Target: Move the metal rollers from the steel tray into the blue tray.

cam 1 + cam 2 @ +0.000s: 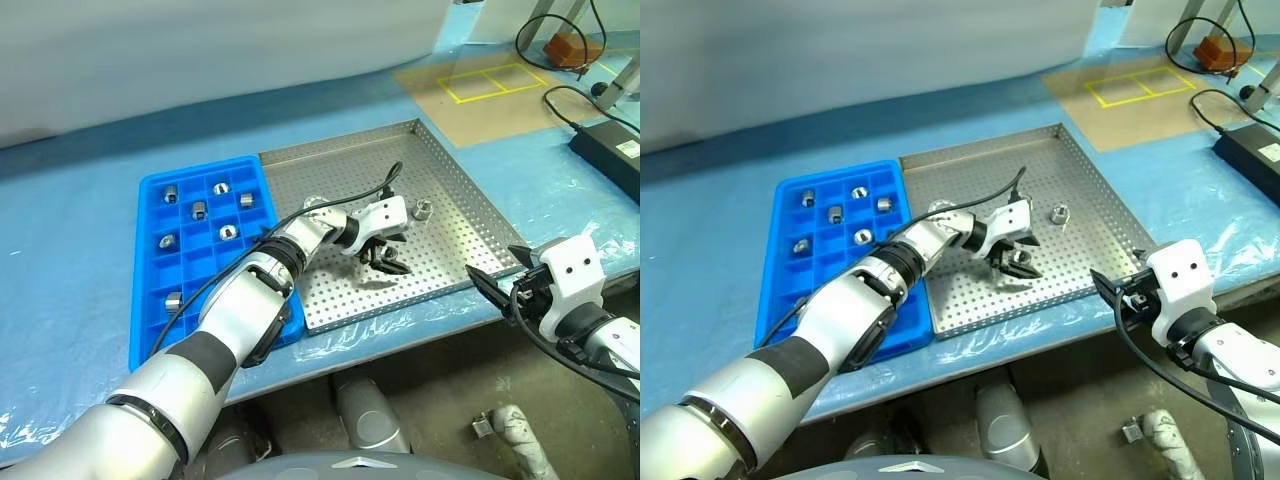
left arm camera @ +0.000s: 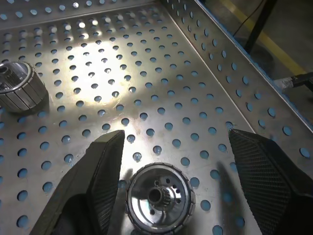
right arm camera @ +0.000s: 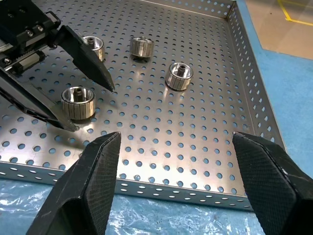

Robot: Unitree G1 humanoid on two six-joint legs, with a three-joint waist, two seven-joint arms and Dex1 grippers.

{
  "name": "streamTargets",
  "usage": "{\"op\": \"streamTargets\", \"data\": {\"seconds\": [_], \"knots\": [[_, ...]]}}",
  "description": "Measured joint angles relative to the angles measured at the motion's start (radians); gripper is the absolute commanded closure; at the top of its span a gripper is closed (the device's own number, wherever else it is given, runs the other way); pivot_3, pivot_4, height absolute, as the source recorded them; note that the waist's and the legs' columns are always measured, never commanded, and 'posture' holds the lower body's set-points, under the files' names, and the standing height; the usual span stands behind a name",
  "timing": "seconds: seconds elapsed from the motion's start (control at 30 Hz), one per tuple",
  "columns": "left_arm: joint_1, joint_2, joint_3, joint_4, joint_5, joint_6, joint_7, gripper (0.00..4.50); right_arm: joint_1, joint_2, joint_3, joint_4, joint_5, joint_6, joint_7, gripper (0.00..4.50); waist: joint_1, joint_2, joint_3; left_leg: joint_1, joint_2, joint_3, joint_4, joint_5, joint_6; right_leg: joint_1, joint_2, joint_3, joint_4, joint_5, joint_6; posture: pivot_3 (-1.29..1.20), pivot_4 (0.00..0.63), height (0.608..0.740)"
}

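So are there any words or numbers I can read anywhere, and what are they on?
No words or numbers can be read.
The black box on the table has a white label, too small to read.
The yellow lines on the brown board are only squares, not letters.

An industrial workshop or robot test cell is suggested. The surface (image 1: 90,230) is covered with blue plastic sheeting, on which a perforated steel tray (image 1: 455,195) and a blue compartmented parts tray (image 1: 148,300) are laid side by side. Machined metal rollers (image 3: 178,76) are seen in both, as in a parts-sorting station. At the far end of the surface, a brown board marked out with yellow tape (image 1: 490,80) can be seen, along with black cables (image 1: 560,95) and a black power brick (image 1: 610,150). A plain pale wall or screen (image 1: 200,50) closes off the back.
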Motion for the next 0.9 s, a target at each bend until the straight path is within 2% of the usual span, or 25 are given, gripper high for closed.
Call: {"op": "streamTargets", "data": {"seconds": [0.27, 0.57, 0.87, 0.9], "knots": [[0.016, 0.012, 0.003, 0.003, 0.039, 0.021, 0.054, 0.91, -0.027, -0.026, 0.033, 0.05, -0.002, -0.015, 0.007, 0.77, -0.001, 0.0, 0.0, 0.003, -0.005, -0.003, 0.003, -0.002, 0.001, 0.009, -0.006, -0.004, 0.0, -0.002, 0.003, -0.78, 0.15, 0.74], [0.041, -0.006, 0.005, 0.009, 0.056, 0.046, 0.082, 0.91, -0.036, -0.044, 0.053, 0.068, -0.005, -0.021, 0.007, 0.77, -0.002, 0.0, 0.0, 0.002, -0.01, -0.005, 0.003, -0.004, 0.005, 0.01, -0.013, -0.006, 0.0, -0.004, 0.007, -0.78, 0.15, 0.74], [0.049, -0.029, 0.022, 0.01, 0.067, 0.061, 0.191, 0.91, -0.028, -0.045, 0.059, 0.068, -0.018, -0.029, 0.005, 0.77, -0.004, 0.0, 0.0, 0.002, -0.012, -0.006, 0.004, -0.005, 0.005, 0.011, -0.013, -0.007, 0.0, -0.005, 0.009, -0.79, 0.15, 0.74], [0.05, -0.032, 0.022, 0.01, 0.069, 0.066, 0.204, 1.08, -0.028, -0.045, 0.059, 0.068, -0.019, -0.03, 0.004, 0.77, -0.006, 0.0, 0.0, 0.002, -0.012, -0.006, 0.004, -0.006, 0.004, 0.012, -0.013, -0.007, 0.0, -0.005, 0.009, -0.79, 0.15, 0.74]]}}
